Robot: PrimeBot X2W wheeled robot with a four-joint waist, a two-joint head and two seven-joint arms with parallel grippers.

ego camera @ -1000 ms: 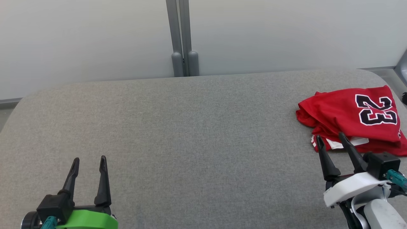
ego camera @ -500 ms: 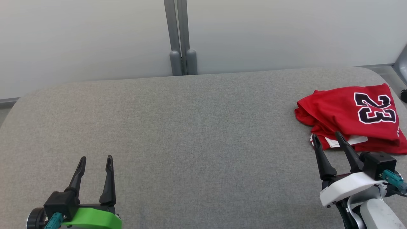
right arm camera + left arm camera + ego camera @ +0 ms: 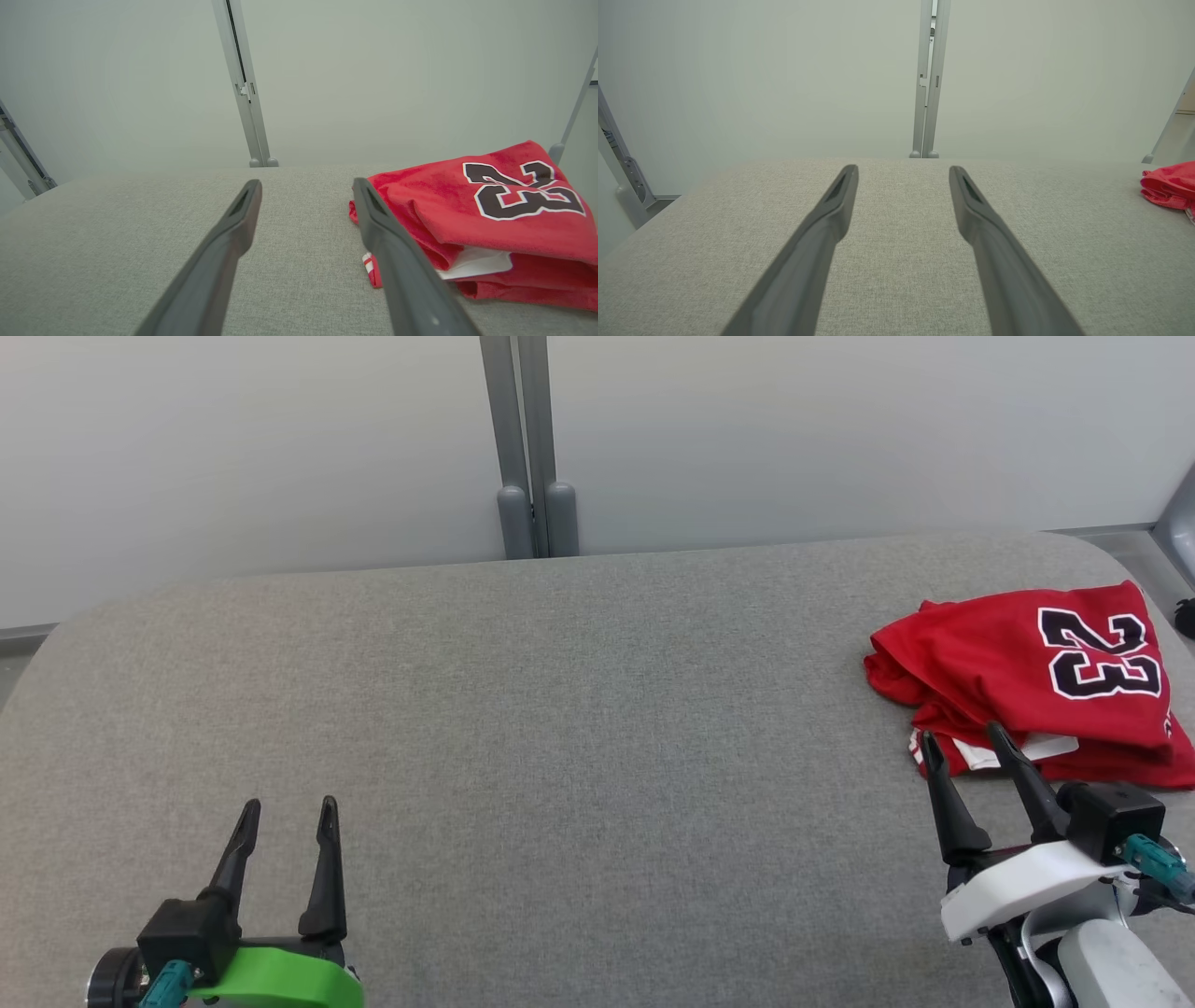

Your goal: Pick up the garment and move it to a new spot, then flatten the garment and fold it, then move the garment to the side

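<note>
Jersey [image 3: 1018, 653] folded nr table [image 3: 560, 709] R edge, R hand [image 3: 960, 734] just beside.

Left claw [image 3: 289, 805] and right claw [image 3: 961, 735], both agape and empty, long dark fingers [image 3: 324, 868] straight ahead

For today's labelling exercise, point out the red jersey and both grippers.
red jersey [image 3: 980, 653], head view, red cloth beside number
right gripper [image 3: 960, 732], head view, between fingertips
left gripper [image 3: 289, 802], head view, between fingertips

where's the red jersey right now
In the head view the red jersey lies bunched at the far right of the grey table, just beyond the right gripper and far from the left gripper.
</note>
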